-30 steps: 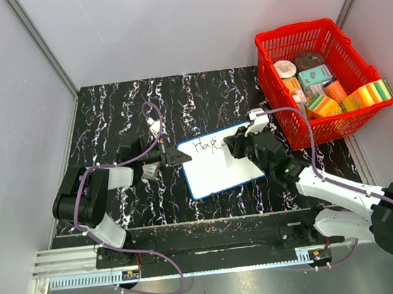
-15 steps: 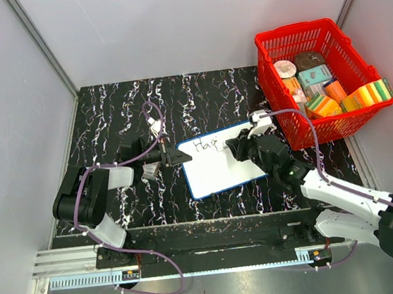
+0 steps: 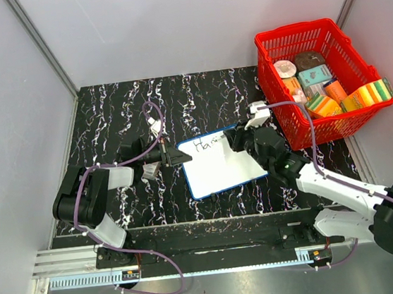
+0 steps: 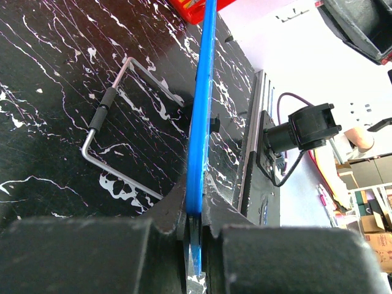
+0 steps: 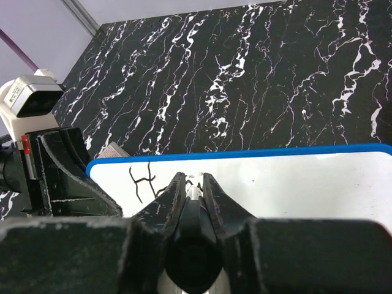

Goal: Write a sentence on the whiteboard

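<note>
Our right end effector is clamped on the marker, tip at the whiteboard. Our left end effector pinches its blue rim, steadying it mid-worktop. Of the sentence we see only a first word begun, so we judge most remains. The red basket beside the board holds boxes, sponges and tins.

sentence: longer than a second ago; the dark strokes now run further along the far edge of the whiteboard, toward its right end.
right gripper: has risen a little, still toward the whiteboard's right end.
marker: carried along with it, tip now nearer the whiteboard's far rim.
right arm: elbow drawn back in well to the right of the whiteboard after swinging out half a second ago.
</note>
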Robot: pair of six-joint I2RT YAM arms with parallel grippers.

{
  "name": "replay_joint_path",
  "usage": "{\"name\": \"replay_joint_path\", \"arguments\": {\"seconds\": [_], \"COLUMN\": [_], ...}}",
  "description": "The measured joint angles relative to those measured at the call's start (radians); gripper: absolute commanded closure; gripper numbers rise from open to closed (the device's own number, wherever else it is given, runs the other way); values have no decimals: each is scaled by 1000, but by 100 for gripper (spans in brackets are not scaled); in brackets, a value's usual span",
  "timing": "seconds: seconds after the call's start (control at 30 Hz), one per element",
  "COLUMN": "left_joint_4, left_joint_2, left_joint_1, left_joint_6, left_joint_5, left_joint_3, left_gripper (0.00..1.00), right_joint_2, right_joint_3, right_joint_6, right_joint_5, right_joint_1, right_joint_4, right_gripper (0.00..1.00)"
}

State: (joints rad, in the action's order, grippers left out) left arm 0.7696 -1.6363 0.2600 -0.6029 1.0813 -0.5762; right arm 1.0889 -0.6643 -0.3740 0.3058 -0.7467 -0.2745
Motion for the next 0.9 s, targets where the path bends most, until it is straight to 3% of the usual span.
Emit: {"name": "replay_joint_path", "arguments": {"seconds": [0.9], "left_joint_4": [-17], "left_joint_2": [7], "left_joint_1": [1], "left_joint_6": [4], "left_joint_5": [-4], "left_joint_3": [0], "left_gripper": [100], "right_joint_2": [37], "right_joint_3": [-4], "right_joint_6": [3], "right_joint_5": [43], "right_joint_1": [2], "right_joint_4": [-7], "right_gripper": [100]}}
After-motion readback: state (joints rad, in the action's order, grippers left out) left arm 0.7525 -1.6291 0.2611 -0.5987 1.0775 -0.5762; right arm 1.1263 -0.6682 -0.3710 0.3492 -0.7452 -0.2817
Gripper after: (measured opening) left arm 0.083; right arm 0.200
